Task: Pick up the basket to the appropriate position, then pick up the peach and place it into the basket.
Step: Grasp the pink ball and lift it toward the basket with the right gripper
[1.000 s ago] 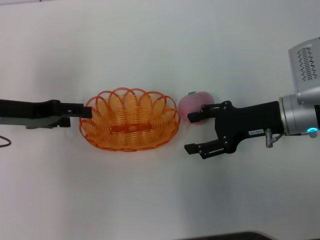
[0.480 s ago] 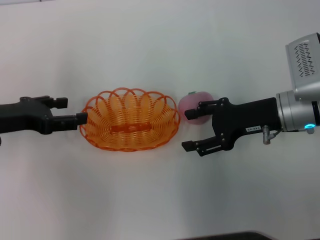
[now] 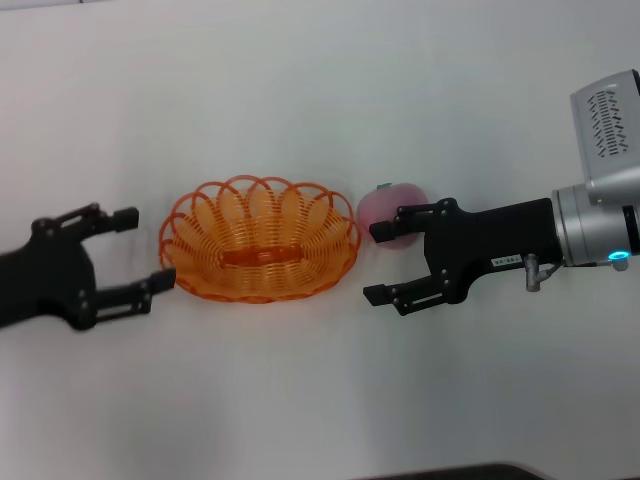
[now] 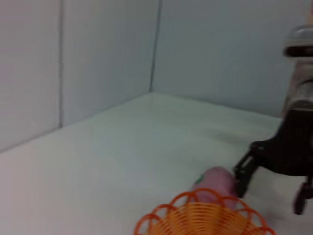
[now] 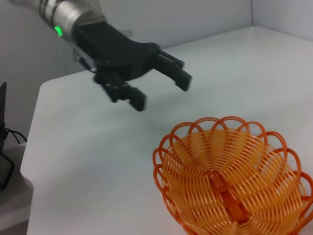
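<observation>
Basket (image 3: 259, 240) sits between the open left gripper (image 3: 132, 254) and open right gripper (image 3: 385, 262) (peach (image 3: 392, 212) just beside).

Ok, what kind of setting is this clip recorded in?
Probably a lab or test bench, not a home: a bare white table boxed in by plain pale wall panels, holding only an orange wire basket and a peach, with the open left gripper and right gripper at either side.

White table (image 3: 320, 90), plain matte surface. Orange basket (image 3: 260, 252) rests on it, between the two sets of fingers, just beside the left arm's lower fingertip. Pink peach (image 3: 385, 207) sits on table beside basket's rim, against the right arm's upper fingertip.
</observation>
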Action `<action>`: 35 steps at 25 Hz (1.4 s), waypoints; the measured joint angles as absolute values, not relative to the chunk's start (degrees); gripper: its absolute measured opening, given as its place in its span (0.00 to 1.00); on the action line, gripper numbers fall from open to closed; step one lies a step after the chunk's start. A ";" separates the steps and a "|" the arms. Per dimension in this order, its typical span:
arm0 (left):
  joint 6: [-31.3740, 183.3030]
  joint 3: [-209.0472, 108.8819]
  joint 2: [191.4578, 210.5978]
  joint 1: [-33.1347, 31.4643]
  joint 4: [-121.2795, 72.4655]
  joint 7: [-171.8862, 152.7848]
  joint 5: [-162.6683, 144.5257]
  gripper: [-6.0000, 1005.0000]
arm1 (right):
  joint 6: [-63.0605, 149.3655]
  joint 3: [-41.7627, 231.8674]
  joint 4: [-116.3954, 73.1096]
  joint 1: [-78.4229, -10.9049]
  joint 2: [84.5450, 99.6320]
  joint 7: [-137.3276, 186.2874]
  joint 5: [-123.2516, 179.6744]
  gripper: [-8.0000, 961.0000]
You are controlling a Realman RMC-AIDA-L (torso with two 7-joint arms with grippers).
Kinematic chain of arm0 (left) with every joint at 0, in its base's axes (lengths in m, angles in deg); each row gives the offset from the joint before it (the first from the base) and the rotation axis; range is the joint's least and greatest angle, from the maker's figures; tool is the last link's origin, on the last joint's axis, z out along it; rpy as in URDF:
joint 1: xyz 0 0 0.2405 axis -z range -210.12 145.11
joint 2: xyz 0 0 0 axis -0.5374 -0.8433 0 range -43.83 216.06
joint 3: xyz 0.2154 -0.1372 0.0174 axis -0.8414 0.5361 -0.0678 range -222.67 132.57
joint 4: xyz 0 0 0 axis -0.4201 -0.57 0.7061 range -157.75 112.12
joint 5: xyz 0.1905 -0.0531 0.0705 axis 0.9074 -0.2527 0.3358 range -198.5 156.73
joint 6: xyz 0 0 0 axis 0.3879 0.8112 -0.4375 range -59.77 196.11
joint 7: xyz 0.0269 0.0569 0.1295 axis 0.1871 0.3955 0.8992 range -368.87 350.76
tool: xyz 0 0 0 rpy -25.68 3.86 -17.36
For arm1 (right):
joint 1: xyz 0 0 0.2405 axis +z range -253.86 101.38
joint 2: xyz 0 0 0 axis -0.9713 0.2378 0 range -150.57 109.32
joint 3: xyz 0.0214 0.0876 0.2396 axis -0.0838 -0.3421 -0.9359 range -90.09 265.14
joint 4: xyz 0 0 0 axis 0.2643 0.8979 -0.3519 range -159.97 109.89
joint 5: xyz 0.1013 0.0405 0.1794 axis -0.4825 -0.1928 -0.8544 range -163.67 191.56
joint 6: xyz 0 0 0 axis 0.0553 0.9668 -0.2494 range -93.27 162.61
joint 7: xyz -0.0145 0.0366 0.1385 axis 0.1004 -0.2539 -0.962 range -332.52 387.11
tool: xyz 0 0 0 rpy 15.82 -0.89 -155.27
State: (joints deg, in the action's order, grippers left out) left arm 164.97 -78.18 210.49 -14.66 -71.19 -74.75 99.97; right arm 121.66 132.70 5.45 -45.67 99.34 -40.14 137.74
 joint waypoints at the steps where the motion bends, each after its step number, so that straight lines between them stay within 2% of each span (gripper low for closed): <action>1: 165.93 -77.66 210.58 -15.64 -70.78 -72.67 99.32 0.84 | 121.74 132.70 5.45 -45.73 99.34 -40.14 137.75 0.90; 11: 169.82 -75.30 210.73 -21.97 -68.18 -68.22 102.93 0.84 | 121.89 132.70 5.45 -46.09 99.26 -39.83 137.81 0.90; 19: 169.21 -75.28 210.74 -22.01 -66.26 -65.39 103.96 0.84 | 123.40 132.53 6.76 -47.08 99.05 -39.77 137.90 0.89; 26: 169.38 -75.21 210.74 -21.74 -66.28 -65.32 103.36 0.83 | 129.53 131.59 15.84 -49.86 98.94 -46.18 137.70 0.89; 35: 169.12 -75.19 210.74 -21.32 -66.22 -65.27 103.30 0.83 | 133.51 131.80 26.53 -49.39 98.82 -57.94 141.12 0.89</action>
